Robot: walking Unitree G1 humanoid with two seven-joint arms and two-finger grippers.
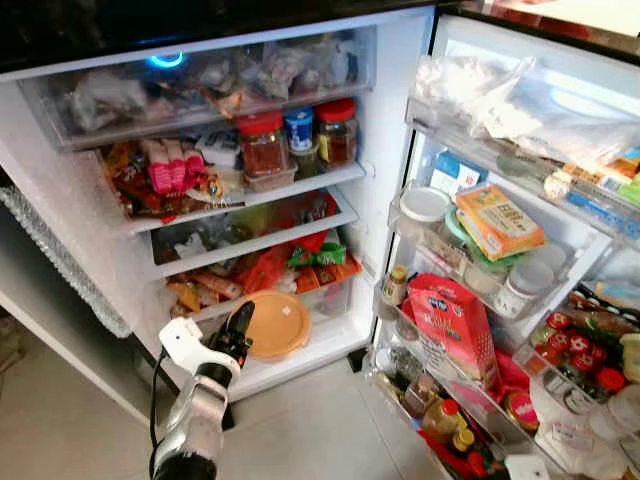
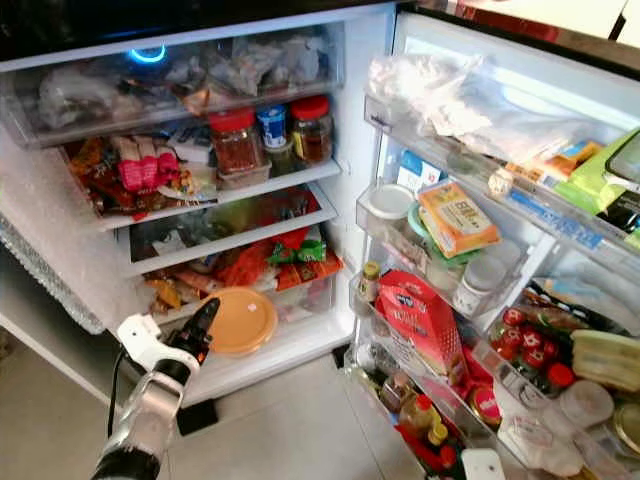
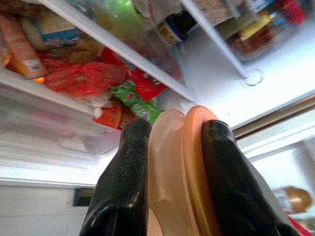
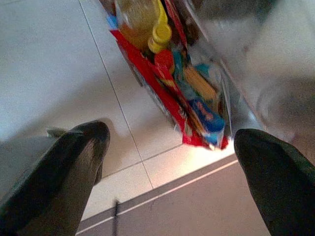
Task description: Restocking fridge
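Left gripper, lower left of frame: clamped on rim of round orange container, one black finger each side. Container held in air, in front of lower part of open fridge, below red and green snack packets. Right gripper: fingers spread wide, over tiled floor beside lowest door bin, with yellow-capped bottle.
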